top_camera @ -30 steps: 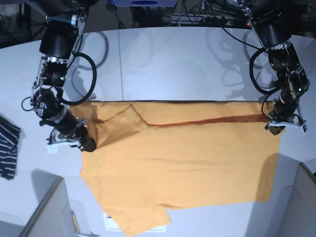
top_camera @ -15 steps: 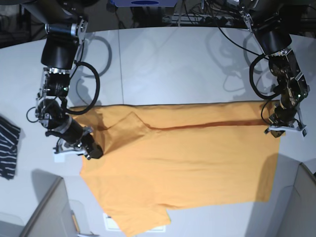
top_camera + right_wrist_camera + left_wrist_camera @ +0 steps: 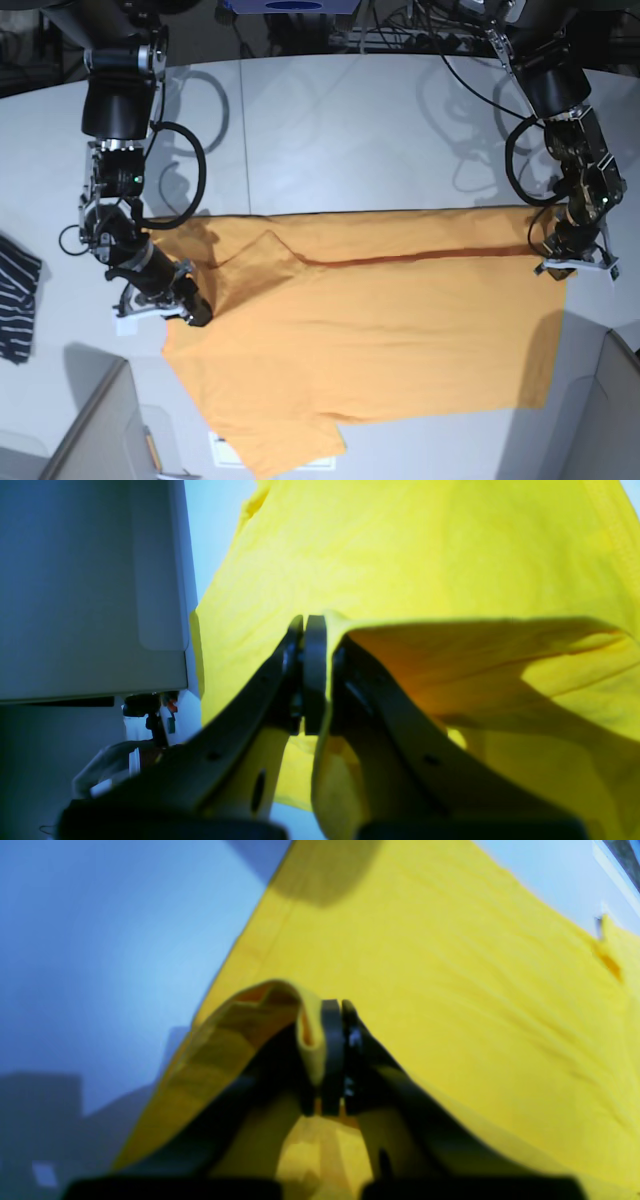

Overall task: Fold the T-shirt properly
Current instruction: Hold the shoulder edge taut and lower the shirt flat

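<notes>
- Orange-yellow cotton fills your base view: the T-shirt [image 3: 370, 340] lies spread on the white table [image 3: 330, 130], its upper strip folded over along a dark crease running 9 to 3 o'clock
- Your left gripper [image 3: 572, 262] sits at 3 o'clock in the base view, on the shirt's far right corner; in the left wrist view the gripper [image 3: 332, 1060] has its jaws pressed together on a lifted edge of the T-shirt [image 3: 450, 965], cloth arching up over one finger
- Your right gripper [image 3: 190, 308] is at 9 o'clock, on the shirt's left side beside a folded flap; the right wrist view shows this gripper [image 3: 315, 680] with jaws clamped on a raised fold of the T-shirt [image 3: 400, 550], fabric draping off toward 3 o'clock
- A dark striped garment [image 3: 18, 295] lies at the far 9 o'clock edge of the table, well apart from the shirt
- A grey panel [image 3: 90, 585] stands at 10 o'clock in the right wrist view, beside the shirt's edge
</notes>
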Action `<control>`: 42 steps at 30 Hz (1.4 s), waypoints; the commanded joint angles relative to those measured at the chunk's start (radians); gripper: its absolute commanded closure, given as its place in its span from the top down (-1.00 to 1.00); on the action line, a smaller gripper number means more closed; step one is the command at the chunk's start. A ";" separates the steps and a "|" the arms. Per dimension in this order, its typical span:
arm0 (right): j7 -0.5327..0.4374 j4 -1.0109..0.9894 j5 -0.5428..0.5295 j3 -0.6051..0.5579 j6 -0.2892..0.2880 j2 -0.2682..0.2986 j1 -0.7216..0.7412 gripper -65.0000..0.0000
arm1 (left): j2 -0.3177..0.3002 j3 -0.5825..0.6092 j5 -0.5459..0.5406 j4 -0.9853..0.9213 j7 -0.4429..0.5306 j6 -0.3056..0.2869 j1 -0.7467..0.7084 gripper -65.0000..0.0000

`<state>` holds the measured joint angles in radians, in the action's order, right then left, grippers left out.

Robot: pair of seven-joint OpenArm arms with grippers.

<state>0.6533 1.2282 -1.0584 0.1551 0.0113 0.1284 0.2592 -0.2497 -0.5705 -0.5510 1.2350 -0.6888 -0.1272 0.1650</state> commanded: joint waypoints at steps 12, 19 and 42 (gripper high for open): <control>-0.017 0.014 -0.019 0.004 -0.006 0.009 0.022 -1.00 | -0.017 -0.003 -0.008 -0.007 0.025 -0.007 0.031 -1.00; -0.019 -0.026 -0.019 0.014 -0.006 0.010 0.022 -0.62 | -0.018 -0.007 -0.008 -0.007 0.027 -0.007 0.032 -0.86; -0.019 0.397 -0.019 0.238 0.197 0.029 -0.329 -0.09 | -0.030 -0.230 -0.268 0.230 0.027 -0.009 -0.252 0.36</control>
<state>0.6514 1.6093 -1.0679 0.3889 0.2123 0.1425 -0.0837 -0.2565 -0.7971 -0.7998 1.4384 -0.6891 -0.1200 -0.1093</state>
